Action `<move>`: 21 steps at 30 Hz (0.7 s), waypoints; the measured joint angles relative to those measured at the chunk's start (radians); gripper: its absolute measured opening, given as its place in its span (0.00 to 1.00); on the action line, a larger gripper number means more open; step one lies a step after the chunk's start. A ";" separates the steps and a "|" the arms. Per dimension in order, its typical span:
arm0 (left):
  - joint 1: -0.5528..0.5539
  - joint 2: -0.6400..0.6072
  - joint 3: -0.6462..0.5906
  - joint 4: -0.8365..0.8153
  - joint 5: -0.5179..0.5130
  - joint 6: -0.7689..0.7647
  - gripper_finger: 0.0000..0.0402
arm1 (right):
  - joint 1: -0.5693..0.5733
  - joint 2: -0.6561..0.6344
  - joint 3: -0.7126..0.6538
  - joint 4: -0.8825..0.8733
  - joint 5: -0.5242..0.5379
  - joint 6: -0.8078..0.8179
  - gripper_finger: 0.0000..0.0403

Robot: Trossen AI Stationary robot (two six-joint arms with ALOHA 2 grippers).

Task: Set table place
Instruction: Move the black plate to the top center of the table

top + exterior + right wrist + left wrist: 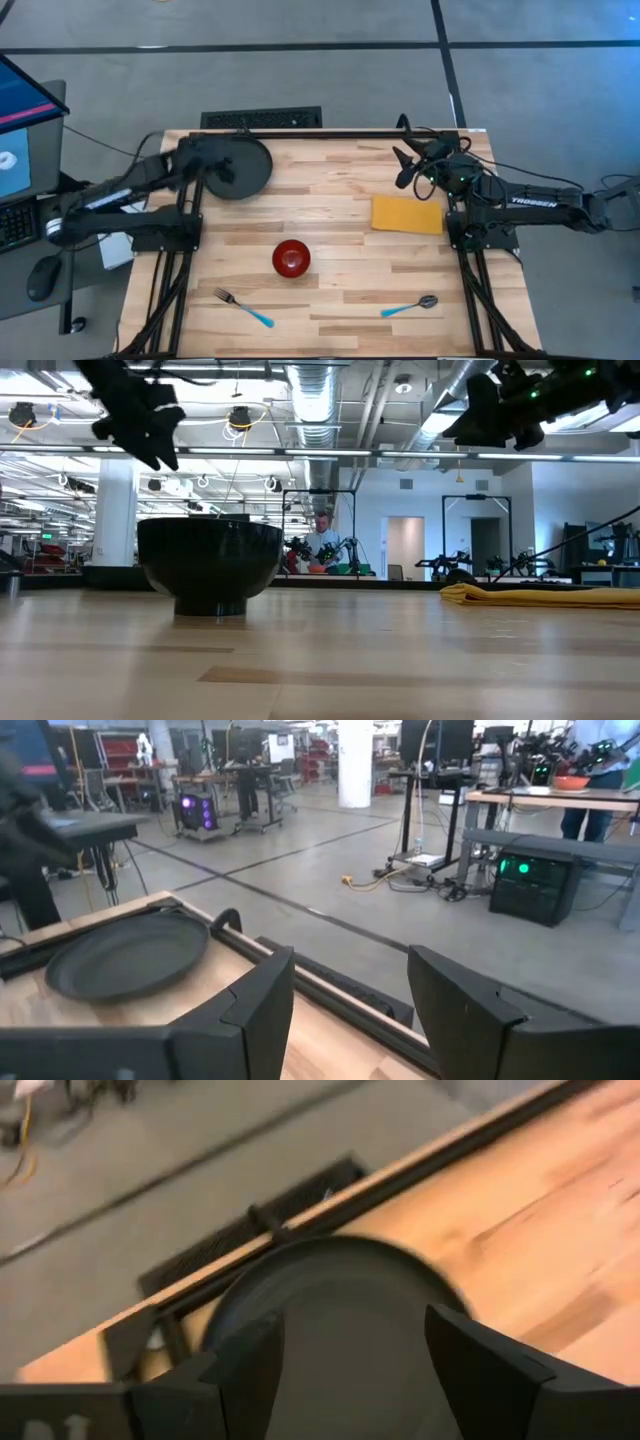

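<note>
The round black plate (pixel 245 165) lies flat at the table's far left corner, also seen in the left wrist view (pixel 340 1290) and the right wrist view (pixel 125 955). My left gripper (pixel 215 168) (pixel 350 1370) hovers open over the plate, high above the table (pixel 140 420). My right gripper (pixel 405 165) (pixel 350 1010) is open and aloft (pixel 495 410) beyond the yellow napkin (pixel 407 214), which lies flat at the right (pixel 545 595). The red bowl (pixel 291 257) stands upright mid-table. The blue-handled fork (pixel 243 306) and spoon (pixel 410 305) lie near the near edge.
The table (pixel 340 190) has a black frame rail along its far edge (pixel 340 985). Both arm bases stand on the table's left and right sides. A monitor, keyboard and mouse sit off the left edge (pixel 25 140). A person (pixel 322 540) is far off in the room.
</note>
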 joint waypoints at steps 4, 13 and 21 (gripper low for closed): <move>0.173 0.196 0.184 -0.133 0.110 0.103 0.58 | 0.019 0.028 0.000 0.000 0.000 0.001 0.55; 0.470 0.524 0.352 -0.185 0.247 0.237 0.58 | 0.081 0.078 0.000 0.001 0.000 0.002 0.55; 0.540 0.716 0.371 -0.153 0.236 0.245 0.58 | 0.096 0.084 0.000 0.006 0.000 0.001 0.55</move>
